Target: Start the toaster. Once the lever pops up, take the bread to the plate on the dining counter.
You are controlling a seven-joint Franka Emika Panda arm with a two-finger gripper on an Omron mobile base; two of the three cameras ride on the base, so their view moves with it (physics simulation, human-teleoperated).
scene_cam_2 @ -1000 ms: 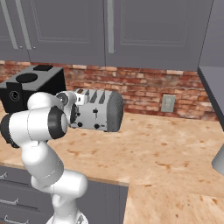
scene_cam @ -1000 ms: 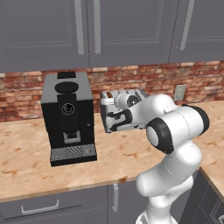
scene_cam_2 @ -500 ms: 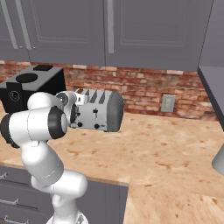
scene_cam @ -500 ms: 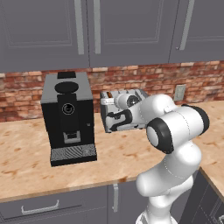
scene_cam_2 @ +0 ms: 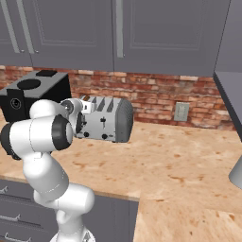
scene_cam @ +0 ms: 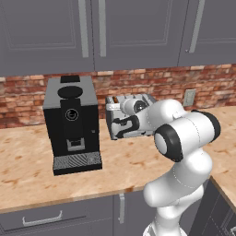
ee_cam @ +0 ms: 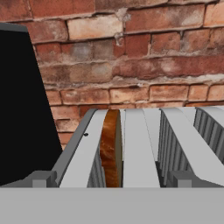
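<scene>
The silver-grey toaster (scene_cam: 133,102) stands on the wall counter against the brick wall, right of the coffee machine. In the hand view its top slots (ee_cam: 144,144) run away from me, and the bread (ee_cam: 110,146), tan with a brown crust, stands on edge in the leftmost slot. My gripper (scene_cam: 125,121) is at the toaster's front face, level with its top, jaws open with nothing between them. From the right, the hand (scene_cam_2: 81,118) covers the toaster's (scene_cam_2: 111,118) left end. The plate and the dining counter are out of view.
A tall black coffee machine (scene_cam: 71,122) stands close to the toaster's left side. Grey wall cabinets (scene_cam: 92,32) hang above. A wall socket (scene_cam_2: 180,112) sits on the bricks to the right. The speckled counter top (scene_cam_2: 189,156) stretches right, with a grey object (scene_cam_2: 236,175) at the edge.
</scene>
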